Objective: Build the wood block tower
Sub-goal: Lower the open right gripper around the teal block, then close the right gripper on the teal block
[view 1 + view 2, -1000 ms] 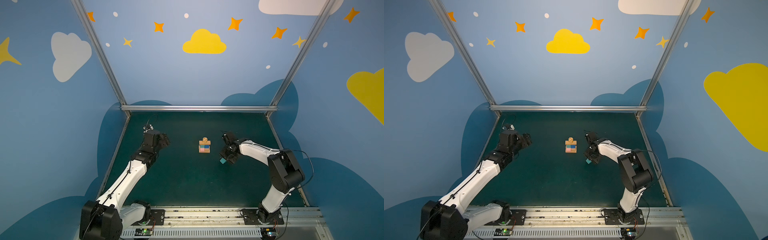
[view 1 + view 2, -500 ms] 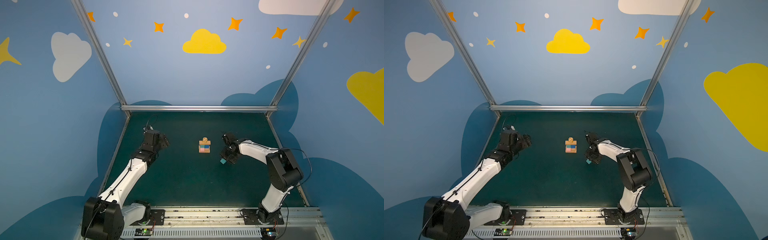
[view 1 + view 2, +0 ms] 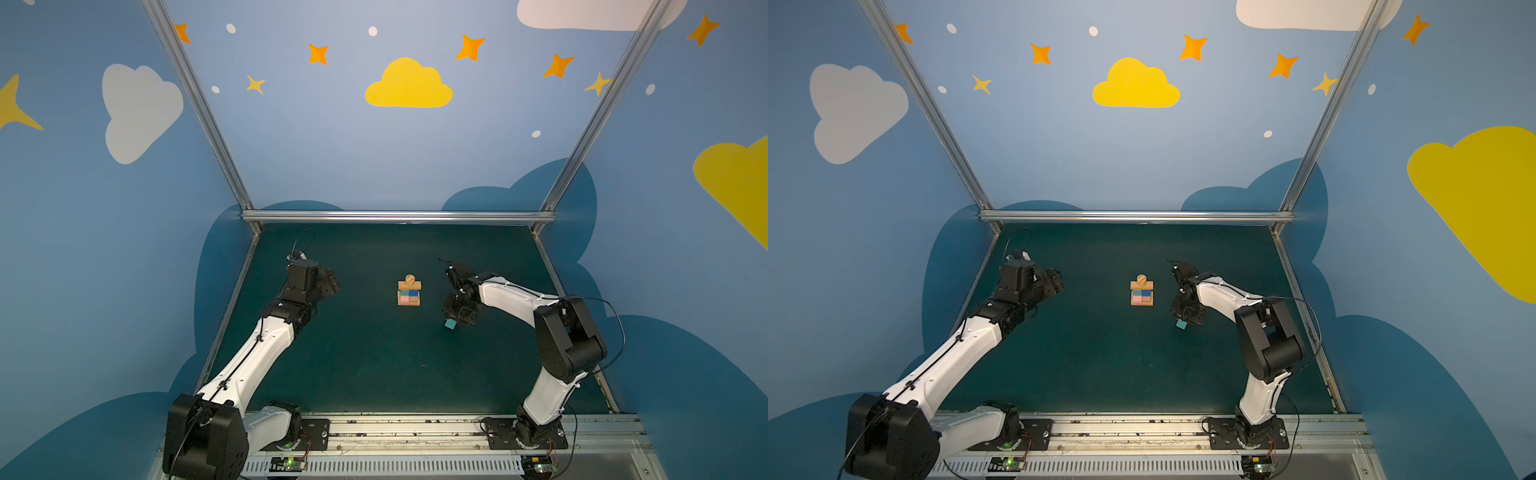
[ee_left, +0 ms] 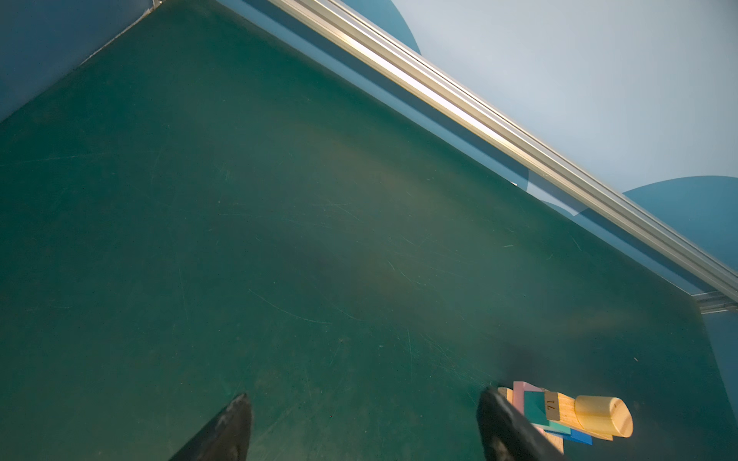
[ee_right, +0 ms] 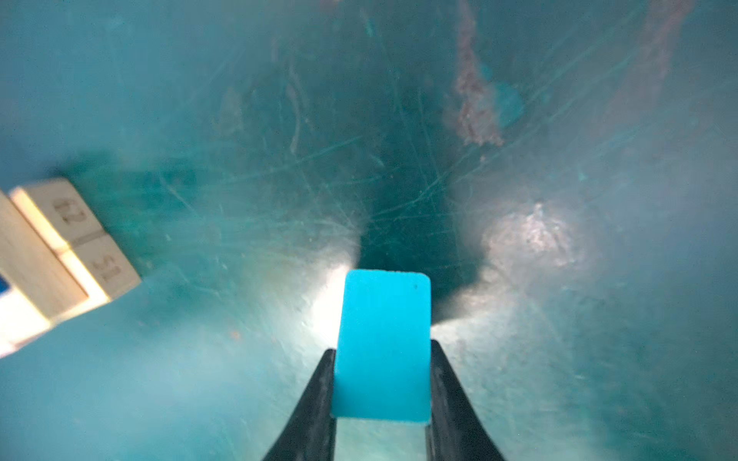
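**Right arm clamps the teal block beside the tower**

The wood block tower stands mid-mat on the green table, between the two arms. It stacks up from a tan base through pink, teal and blue pieces to a tan bar, with a tan cylinder on top.

The right gripper is down low, just to the right of the tower. In both top views only a corner of the teal block peeks out under the black gripper body. The right wrist camera gives the real story. The teal block sits squarely between the two black fingers, which press on its two sides. Whether it is off the mat, I cannot tell. That camera also catches numbers printed on the ends of the tower's tan bars, far too small to read from above.

The left gripper hangs well to the left, holding nothing. Its wrist view shows the fingers spread wide over bare mat. The tower is just past one tip, lying sideways in that view.

Against a second ago, little has shifted. The tower reads the same, the teal block is about where it was, and the left arm has barely moved.
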`<state>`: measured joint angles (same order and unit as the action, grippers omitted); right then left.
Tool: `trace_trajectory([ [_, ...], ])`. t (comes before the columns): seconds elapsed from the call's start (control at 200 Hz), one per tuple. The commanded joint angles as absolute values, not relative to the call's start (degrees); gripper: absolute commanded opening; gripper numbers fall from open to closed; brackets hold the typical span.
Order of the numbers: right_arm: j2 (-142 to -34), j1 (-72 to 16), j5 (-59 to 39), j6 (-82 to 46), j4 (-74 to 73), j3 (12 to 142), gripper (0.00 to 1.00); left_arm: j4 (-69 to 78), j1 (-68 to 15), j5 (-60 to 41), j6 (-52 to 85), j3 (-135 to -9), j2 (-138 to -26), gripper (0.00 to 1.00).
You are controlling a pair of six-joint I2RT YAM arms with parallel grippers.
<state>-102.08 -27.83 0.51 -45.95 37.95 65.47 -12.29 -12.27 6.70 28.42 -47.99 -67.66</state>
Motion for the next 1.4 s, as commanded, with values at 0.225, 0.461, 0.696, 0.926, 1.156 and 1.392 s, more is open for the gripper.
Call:
trace_trajectory([
  [0.225, -99.1, -28.9, 1.0, -27.8, 47.0, 66.0, 0.28, -12.7, -12.1, 5.2, 29.4, -49.0, -67.8, 0.88],
  [0.461, -97.0, -29.0, 0.6, -25.4, 46.0, 63.4, 0.43, -12.2, -12.0, 4.8, 29.9, -48.9, -67.3, 0.88],
  [0.696, -97.4, -29.1, 0.0, -25.9, 44.9, 62.9, 0.47, -12.4, -12.0, 4.0, 30.1, -49.2, -67.6, 0.88],
  [0.926, -97.5, -29.1, 0.1, -26.8, 43.2, 62.6, 0.50, -12.4, -12.0, 4.0, 30.1, -49.2, -67.6, 0.88],
  [1.156, -98.6, -29.1, -0.5, -27.9, 41.9, 62.5, 0.52, -12.6, -12.0, 4.0, 30.0, -49.2, -67.5, 0.88],
  [1.392, -99.5, -29.2, -0.8, -28.2, 41.0, 62.5, 0.39, -12.7, -12.0, 4.2, 29.9, -49.1, -67.4, 0.88],
])
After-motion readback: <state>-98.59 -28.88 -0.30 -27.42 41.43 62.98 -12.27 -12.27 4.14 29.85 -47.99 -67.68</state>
